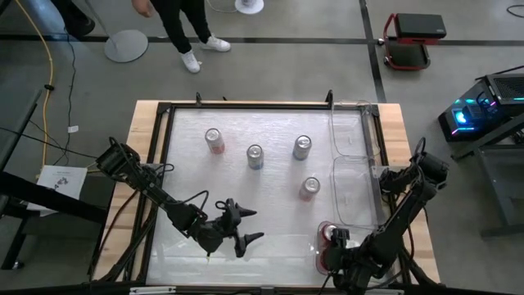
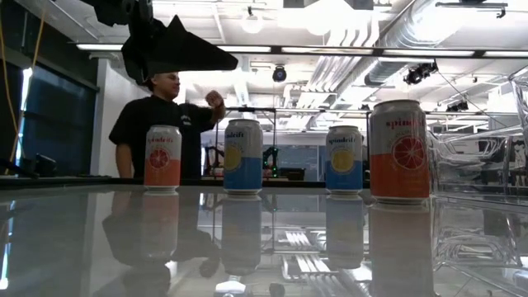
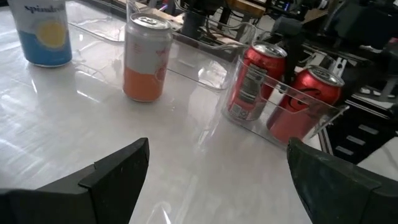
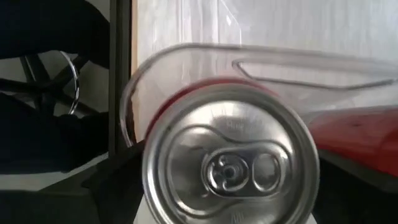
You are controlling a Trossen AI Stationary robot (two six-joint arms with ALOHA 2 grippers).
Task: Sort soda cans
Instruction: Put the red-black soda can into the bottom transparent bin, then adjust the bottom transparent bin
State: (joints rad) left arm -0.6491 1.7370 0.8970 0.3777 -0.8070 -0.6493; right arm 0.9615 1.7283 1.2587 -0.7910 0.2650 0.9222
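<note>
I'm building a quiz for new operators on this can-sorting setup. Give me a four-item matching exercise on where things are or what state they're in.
Things:
1. left gripper
2. right gripper
3. blue-labelled can
4. two red cans

Places or states:
A. inside the clear bin
B. open, over bare table
C. standing free, mid-table
D. at the clear bin, over a red can

Pairs: 1-B, 2-D, 3-C, 4-A
</note>
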